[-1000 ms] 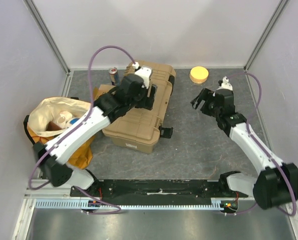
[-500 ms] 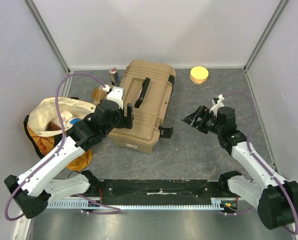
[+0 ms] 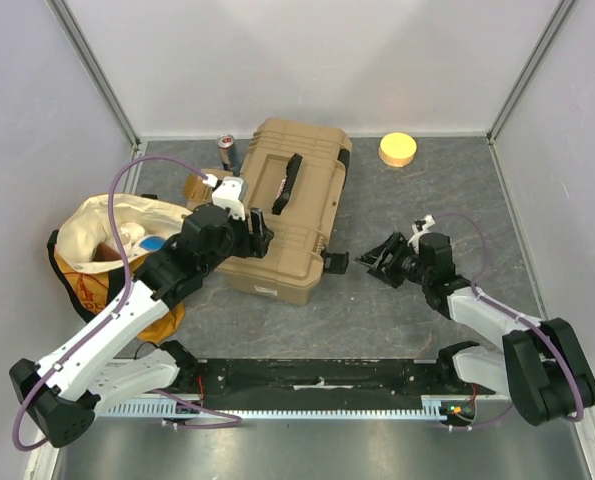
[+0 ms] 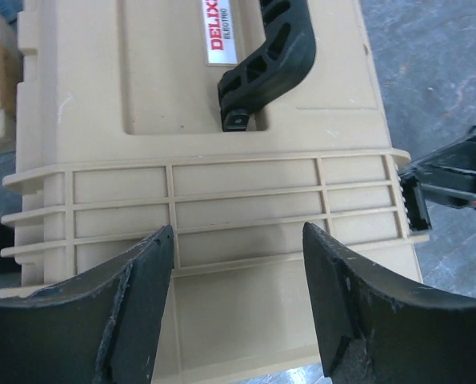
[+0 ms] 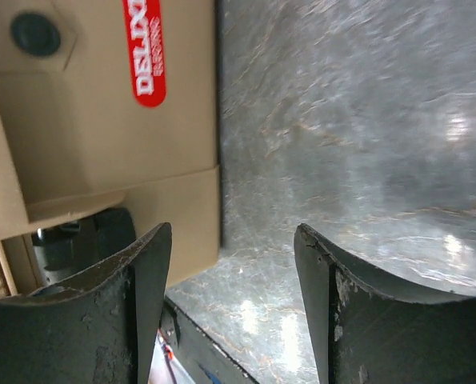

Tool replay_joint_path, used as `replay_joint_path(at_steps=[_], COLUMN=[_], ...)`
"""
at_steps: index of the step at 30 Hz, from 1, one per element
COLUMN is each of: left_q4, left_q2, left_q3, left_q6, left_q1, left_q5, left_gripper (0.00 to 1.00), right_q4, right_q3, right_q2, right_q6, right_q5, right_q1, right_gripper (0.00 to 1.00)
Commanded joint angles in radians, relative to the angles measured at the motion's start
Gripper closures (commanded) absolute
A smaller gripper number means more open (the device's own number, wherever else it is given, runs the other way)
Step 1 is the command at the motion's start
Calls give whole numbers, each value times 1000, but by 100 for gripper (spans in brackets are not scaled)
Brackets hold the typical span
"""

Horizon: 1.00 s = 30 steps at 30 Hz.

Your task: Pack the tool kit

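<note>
Toolbox [image 3: 297,230]: one, tan, lid down, lying aslant on the bench [image 3: 377,315] left of centre. Its one black handle [image 3: 285,183] stands up from the lid, and one black latch [image 3: 335,262] shows at its near right corner. Two arms stand at the bench's near edge. One cream cloth bag [image 3: 92,225] slumps at the left, beside the toolbox. Farther back are one small cardboard box [image 3: 192,187] just beside the toolbox's left side, one small can [image 3: 227,152], and one yellow round disc [image 3: 397,149] near the back wall.

The bench is dark grey and mottled. Pale walls close three sides, with metal posts at the back corners.

The left gripper [image 4: 238,232] is spread wide and empty, over the toolbox's ribbed near edge; whether it touches, I cannot tell. The right gripper [image 5: 232,230] is also spread and empty, low over bare bench just right of the toolbox.
</note>
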Motion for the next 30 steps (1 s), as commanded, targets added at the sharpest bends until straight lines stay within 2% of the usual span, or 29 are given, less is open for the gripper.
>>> replay_joint_path(at_steps=[1,6,12,18,22,30], left_q4=[-94,-45,-37,-43,-40,-32], left_q2=[139,185,251,260,266,281], left_q3=[-116,-103,-43,-26,-30,-20], left_q6=[-42,-60,-60,-71,-86,-95], left_q1=[-16,-15,-16,-15,-15,-15], left_q5=[315,318,278,245,243,254], left_gripper=[31,32,33,34,35,35], right_q4=[232,372,462,706,787,979], right_q3=[4,15,4,-114,-173,-192], right_q2=[51,122,185,170,130,165], right_q6=[62,105,155,378,501,617], right_q5=[-69,-61,-22,67,147,181], right_q1=[67,146,151,154,154,156], right_gripper=[30,30,30,31,31,33])
